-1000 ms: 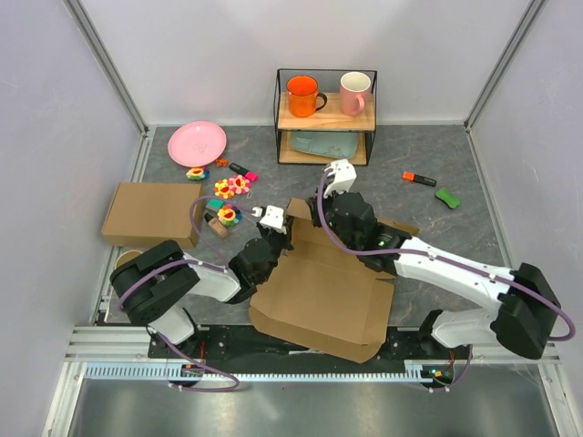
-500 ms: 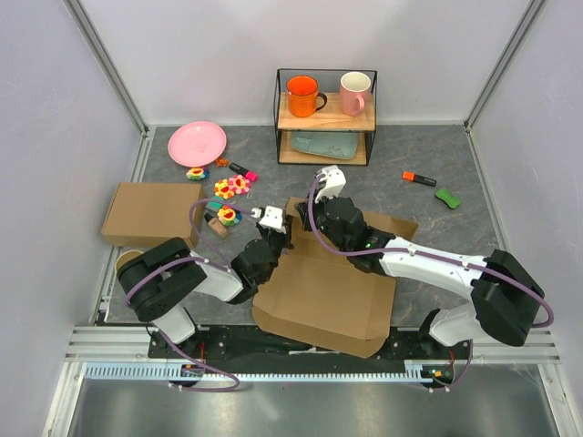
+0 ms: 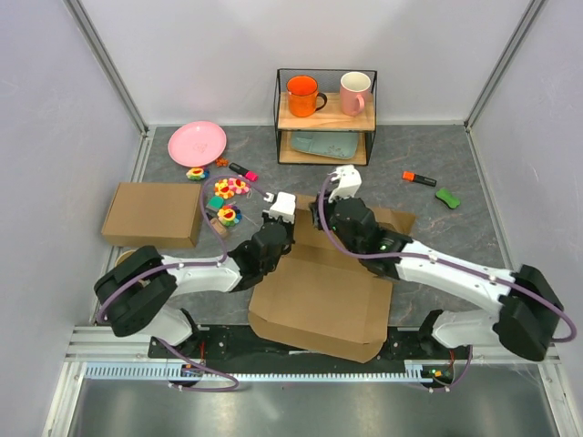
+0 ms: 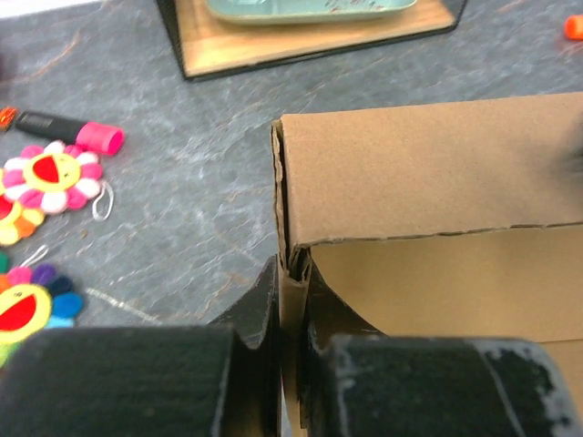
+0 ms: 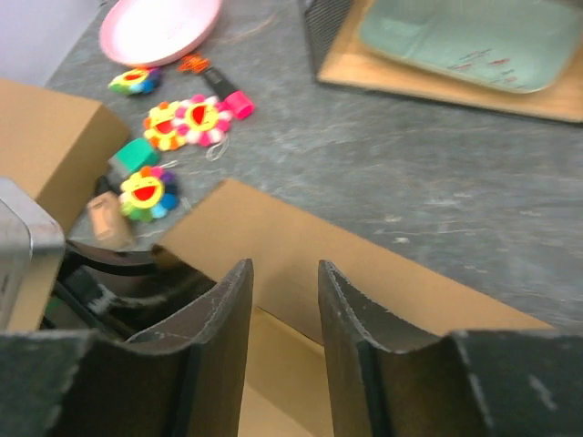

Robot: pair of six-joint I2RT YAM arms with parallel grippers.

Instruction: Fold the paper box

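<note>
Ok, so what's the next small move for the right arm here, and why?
Probably lower the right gripper onto the raised rear panel and close on its edge. Its fingers stand open just above that edge, while the left gripper pinches the paper box at its left corner wall, bracing it for the fold.

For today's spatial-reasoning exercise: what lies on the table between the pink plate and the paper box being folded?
In the top view, colourful flower toys and a pink-capped marker lie between pink plate and paper box.
</note>
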